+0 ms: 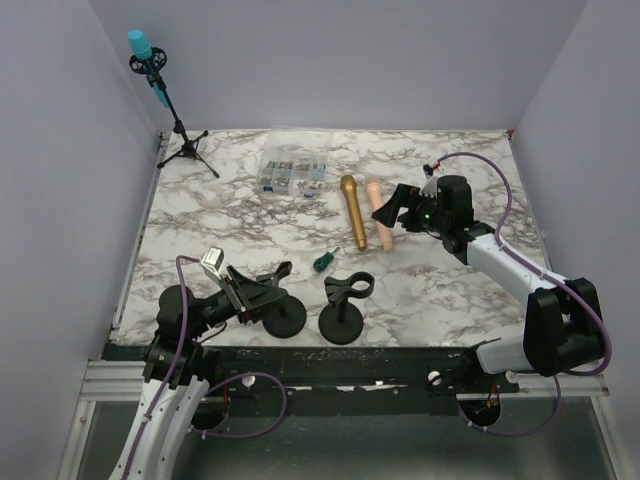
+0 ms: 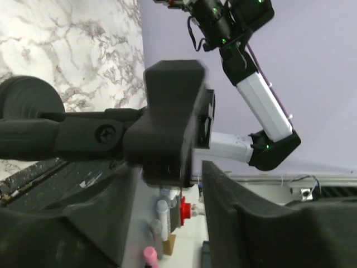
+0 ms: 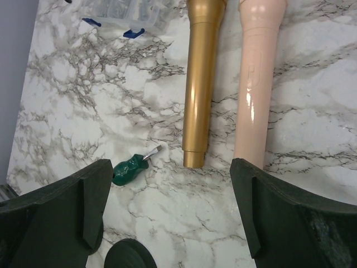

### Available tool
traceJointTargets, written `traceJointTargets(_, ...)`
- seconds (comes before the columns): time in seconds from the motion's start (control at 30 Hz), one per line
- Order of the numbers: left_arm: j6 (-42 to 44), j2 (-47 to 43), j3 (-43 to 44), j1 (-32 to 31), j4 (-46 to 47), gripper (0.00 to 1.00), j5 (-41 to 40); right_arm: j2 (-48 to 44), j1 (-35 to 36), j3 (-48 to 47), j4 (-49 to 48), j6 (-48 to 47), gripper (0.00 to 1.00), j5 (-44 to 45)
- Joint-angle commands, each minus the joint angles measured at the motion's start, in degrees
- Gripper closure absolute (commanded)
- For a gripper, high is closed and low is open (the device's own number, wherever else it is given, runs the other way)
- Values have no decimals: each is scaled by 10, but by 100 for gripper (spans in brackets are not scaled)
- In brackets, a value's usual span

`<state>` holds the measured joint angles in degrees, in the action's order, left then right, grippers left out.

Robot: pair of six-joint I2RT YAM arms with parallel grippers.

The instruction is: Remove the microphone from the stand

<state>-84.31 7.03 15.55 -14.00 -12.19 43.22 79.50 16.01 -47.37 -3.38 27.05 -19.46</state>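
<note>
A teal microphone (image 1: 139, 45) sits in a tripod stand (image 1: 184, 140) at the table's far left corner. A gold microphone (image 1: 351, 211) (image 3: 202, 78) and a pink microphone (image 1: 379, 214) (image 3: 257, 72) lie side by side on the marble. Two round-base stands (image 1: 343, 306) are at the front; the clip of the middle one is empty. My left gripper (image 1: 262, 281) (image 2: 167, 190) is at the black clip (image 2: 173, 120) of the other stand (image 1: 284, 318), jaws apart with a gap showing. My right gripper (image 1: 392, 208) (image 3: 170, 173) hangs open over the lying microphones' lower ends.
A small green screwdriver (image 1: 322, 262) (image 3: 129, 167) lies between the stands and the gold microphone. A clear parts box (image 1: 292, 175) sits at the back centre. Purple walls close three sides.
</note>
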Motion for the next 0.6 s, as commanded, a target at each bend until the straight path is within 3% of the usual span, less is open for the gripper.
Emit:
traceJointTargets(0.0,25,-9,15,-2,-85,42,-30,1,-4,8,-11,3,5,-13)
traceJointTargets(0.13,60,-6,38,-2,-123,28,-46,-1,-4,8,-10,3,5,-15)
traceJointTargets(0.27,129,5,92,-2,-192,20,-77,-3,-4,10,-10,3,5,-16)
traceJointTargets(0.4,253,36,185,-2,-307,18,-137,-5,-4,10,-11,6,5,-19)
traceJointTargets(0.57,397,88,322,-2,-440,17,-285,-6,-4,14,-22,14,5,-37)
